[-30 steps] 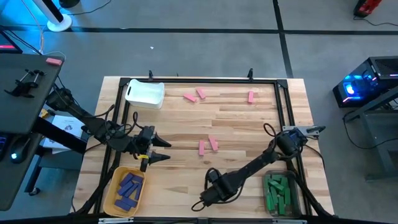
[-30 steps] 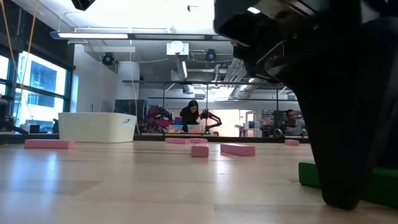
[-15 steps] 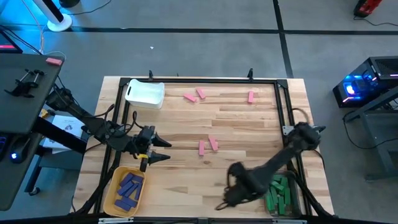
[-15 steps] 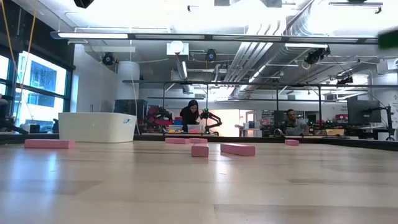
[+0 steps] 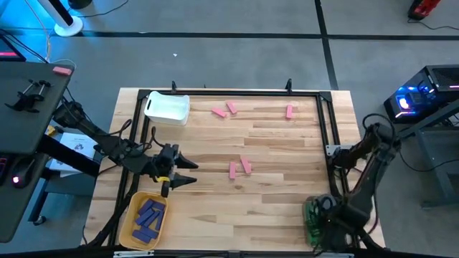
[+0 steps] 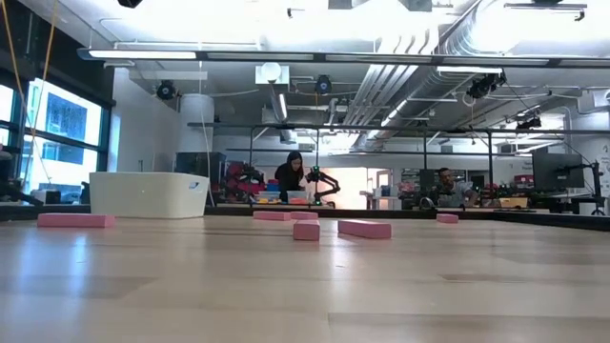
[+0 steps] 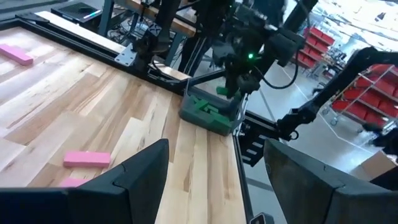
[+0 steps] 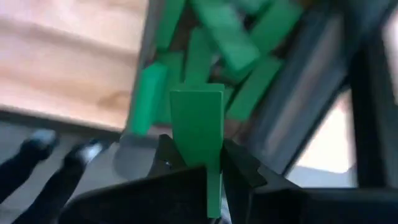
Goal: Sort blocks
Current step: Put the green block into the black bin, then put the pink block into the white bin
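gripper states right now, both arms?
Left gripper: open, holding nothing, hanging near the yellow bin.
Right gripper: closed on a green block, over the bin of green blocks.

No words, numbers or signs are showing clearly enough to read anywhere. The blocks (image 5: 232, 170) are showing plain colours with no letters. The white bin (image 5: 167, 107) may be carrying a small blue mark on its side, but it is looking too tiny to make out.
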Available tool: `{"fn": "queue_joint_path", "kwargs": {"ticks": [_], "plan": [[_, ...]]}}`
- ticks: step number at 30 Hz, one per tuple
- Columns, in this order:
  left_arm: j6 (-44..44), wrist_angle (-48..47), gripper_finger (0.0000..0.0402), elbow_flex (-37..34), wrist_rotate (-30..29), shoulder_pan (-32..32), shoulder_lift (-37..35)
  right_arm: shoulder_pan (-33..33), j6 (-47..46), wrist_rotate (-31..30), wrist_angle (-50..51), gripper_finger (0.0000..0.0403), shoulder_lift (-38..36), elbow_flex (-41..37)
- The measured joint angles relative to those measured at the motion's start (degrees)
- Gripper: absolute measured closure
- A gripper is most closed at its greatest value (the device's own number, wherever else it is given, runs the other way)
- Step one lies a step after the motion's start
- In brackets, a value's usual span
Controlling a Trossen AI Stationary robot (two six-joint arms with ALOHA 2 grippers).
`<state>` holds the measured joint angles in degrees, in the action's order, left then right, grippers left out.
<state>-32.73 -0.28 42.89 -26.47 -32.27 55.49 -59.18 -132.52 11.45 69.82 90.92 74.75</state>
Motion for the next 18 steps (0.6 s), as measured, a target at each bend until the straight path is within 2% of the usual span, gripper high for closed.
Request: {"fn": "queue_joint_path", "kwargs": {"ticks": [3, 7, 18], "plan": [[-0.13, 0.38, 0.0154, 0.0, -1.15, 0.0, 0.0, 0.31, -0.94, 2.23, -7.02, 0.0401, -1.29, -5.9], [-2.41, 0.25, 0.0154, 0.0, -3.02, 0.0, 0.0, 0.18, 0.66, 2.57, -8.05, 0.0376, -1.55, -9.28], [-4.74, 0.23, 0.0154, 0.0, -8.84, 0.4, 0.0, 0.25, 16.58, 3.09, -8.27, 0.0211, -1.48, -9.21]]}}
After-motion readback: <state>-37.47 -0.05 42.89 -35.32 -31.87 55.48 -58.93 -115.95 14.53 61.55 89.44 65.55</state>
